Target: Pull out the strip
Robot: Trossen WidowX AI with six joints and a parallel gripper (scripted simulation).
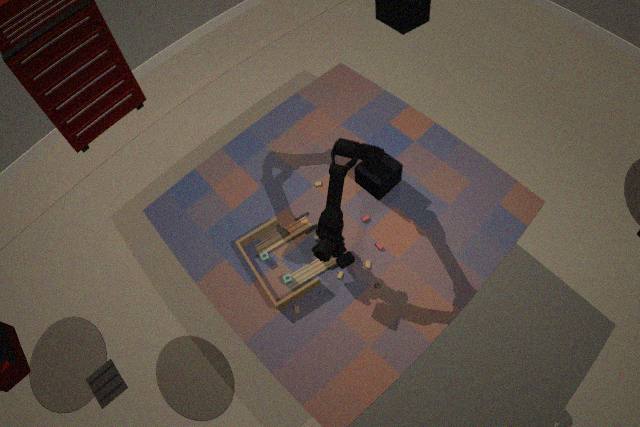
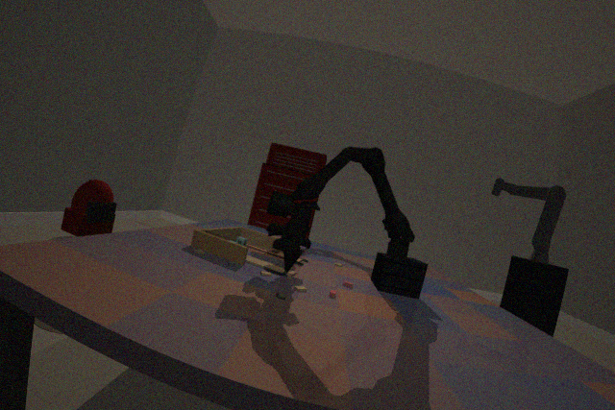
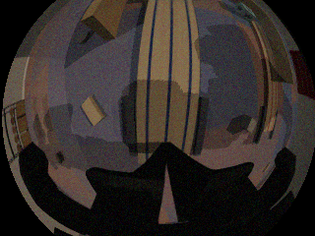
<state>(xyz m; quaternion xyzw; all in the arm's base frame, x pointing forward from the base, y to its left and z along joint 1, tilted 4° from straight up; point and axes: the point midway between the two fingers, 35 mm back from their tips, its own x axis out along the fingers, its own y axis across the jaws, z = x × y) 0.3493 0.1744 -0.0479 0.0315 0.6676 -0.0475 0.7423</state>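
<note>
Two teal cubes stand inside a wooden frame: one cube (image 1: pixel 287 278) at the inner end of the nearer strip group (image 1: pixel 312 270) (image 3: pixel 161 49), the other cube (image 1: pixel 264 255) (image 3: pixel 244 11) by the farther strip group (image 1: pixel 284 239). No label is readable. The nearer strips lie side by side with dark blue gaps between them in the wrist view. My gripper (image 2: pixel 286 271) (image 3: pixel 165 146) is shut and empty, pointing down, low near the outer ends of the nearer strips. The arm hides those ends in the top view.
The wooden frame (image 1: pixel 256 275) (image 2: pixel 218 248) has low walls and is open towards the arm base. Small pale blocks (image 1: pixel 367 264) (image 3: pixel 94 110) and two red blocks (image 1: pixel 366 218) (image 2: pixel 348 285) lie between the frame and the base. Another pale block (image 1: pixel 317 184) lies farther back.
</note>
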